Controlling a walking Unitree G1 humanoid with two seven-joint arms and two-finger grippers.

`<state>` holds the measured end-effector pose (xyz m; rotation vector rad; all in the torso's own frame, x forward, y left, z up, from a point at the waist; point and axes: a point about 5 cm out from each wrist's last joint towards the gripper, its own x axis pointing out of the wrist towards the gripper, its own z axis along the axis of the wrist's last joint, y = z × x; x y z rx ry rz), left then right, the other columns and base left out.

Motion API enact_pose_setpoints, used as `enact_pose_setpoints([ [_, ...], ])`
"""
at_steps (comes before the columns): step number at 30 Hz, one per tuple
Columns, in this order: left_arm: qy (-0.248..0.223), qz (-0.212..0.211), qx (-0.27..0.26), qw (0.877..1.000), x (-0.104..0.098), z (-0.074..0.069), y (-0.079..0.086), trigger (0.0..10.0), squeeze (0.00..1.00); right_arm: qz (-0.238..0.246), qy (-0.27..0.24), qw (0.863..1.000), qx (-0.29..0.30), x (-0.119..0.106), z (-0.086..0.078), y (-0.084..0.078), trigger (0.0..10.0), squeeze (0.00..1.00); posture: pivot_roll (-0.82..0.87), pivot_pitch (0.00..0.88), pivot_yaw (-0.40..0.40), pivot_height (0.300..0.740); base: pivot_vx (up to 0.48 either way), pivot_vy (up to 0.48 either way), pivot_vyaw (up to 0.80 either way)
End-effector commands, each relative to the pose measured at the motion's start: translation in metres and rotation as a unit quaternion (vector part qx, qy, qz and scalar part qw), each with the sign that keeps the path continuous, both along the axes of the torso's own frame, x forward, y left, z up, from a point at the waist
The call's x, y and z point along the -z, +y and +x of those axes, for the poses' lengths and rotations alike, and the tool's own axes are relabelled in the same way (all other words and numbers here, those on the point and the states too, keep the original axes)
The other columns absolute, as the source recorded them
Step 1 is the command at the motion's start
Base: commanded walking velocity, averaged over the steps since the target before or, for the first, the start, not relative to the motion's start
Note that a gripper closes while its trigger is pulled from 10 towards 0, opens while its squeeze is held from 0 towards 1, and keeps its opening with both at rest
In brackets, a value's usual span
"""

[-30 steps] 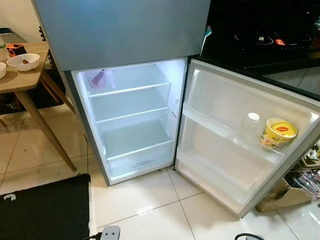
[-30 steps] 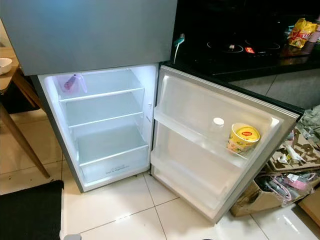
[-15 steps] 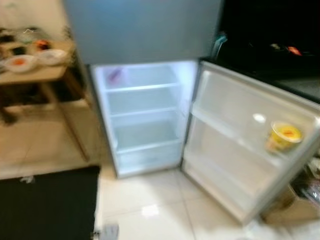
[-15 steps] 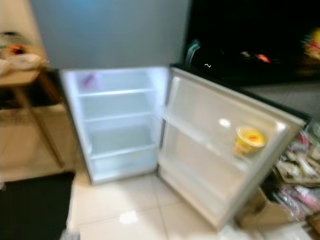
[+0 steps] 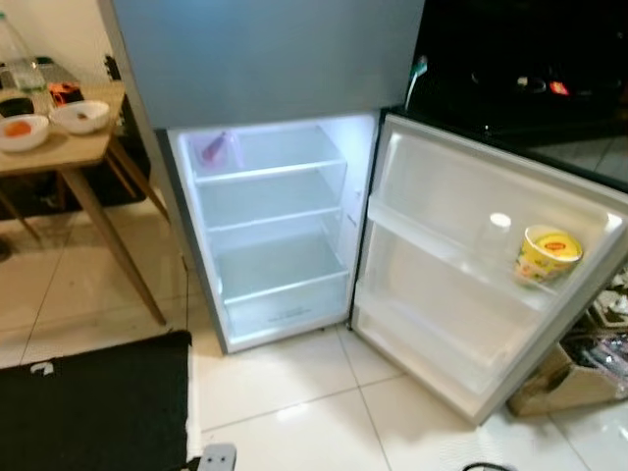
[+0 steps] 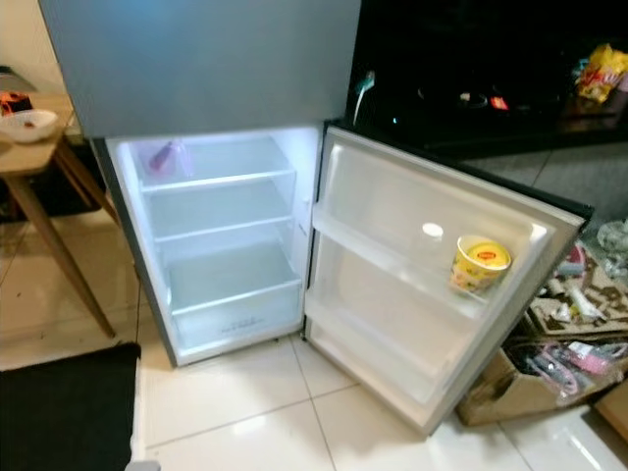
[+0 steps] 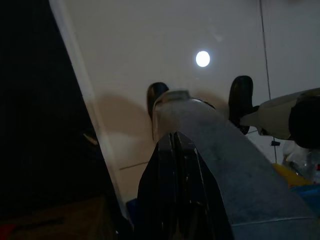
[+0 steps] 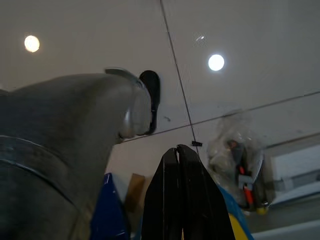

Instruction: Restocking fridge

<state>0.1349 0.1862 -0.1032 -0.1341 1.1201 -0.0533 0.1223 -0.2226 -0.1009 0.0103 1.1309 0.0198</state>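
Note:
The fridge (image 5: 265, 59) stands ahead with its lower door (image 5: 471, 255) swung wide to the right. Inside, the glass shelves (image 5: 275, 211) are lit and bare except for a small pink item (image 5: 214, 149) at the top left. A yellow noodle cup (image 5: 547, 255) sits in the door's upper rack beside a clear bottle with a white cap (image 5: 498, 224). My left gripper (image 7: 173, 137) hangs over the tiled floor with its black fingers pressed together. My right gripper (image 8: 177, 149) hangs likewise, fingers together, holding nothing.
A wooden table (image 5: 59, 147) with two bowls (image 5: 80, 115) stands to the left of the fridge. A black mat (image 5: 93, 407) lies on the floor at the near left. A cardboard box of clutter (image 6: 535, 378) sits behind the open door. A dark counter (image 5: 530, 88) runs at the right.
The whole picture has shifted and sharpened after a blur, so the camera has moved. More of the table shows at the left. Nothing in the fridge has moved.

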Motion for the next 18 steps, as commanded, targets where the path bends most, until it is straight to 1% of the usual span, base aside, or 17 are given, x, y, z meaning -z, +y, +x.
enact_pose_setpoints([
  [1, 0.005, -0.003, 0.005, 1.0, 0.0011, -0.0037, 0.0004, 10.0, 0.0, 0.0, -0.005, 1.0, 0.003, -0.0013, 0.0032, -0.0013, 10.0, 0.0, -0.07, 0.015, -0.029, 0.74, 0.0, 0.0, 0.0],
  [9, 0.008, -0.002, 0.008, 1.0, 0.0013, -0.0043, 0.0007, 10.0, 0.0, -0.003, -0.007, 1.0, 0.004, -0.0017, 0.0037, -0.0024, 10.0, 0.0, -0.07, 0.014, -0.029, 0.74, 0.0, -0.354, 0.0],
  [18, 0.009, -0.009, 0.008, 1.0, 0.0016, -0.0052, -0.0007, 10.0, 0.0, -0.007, -0.007, 1.0, 0.005, -0.0018, 0.0038, -0.0028, 10.0, 0.0, -0.06, 0.015, -0.029, 0.74, 0.0, -0.418, 0.0],
])
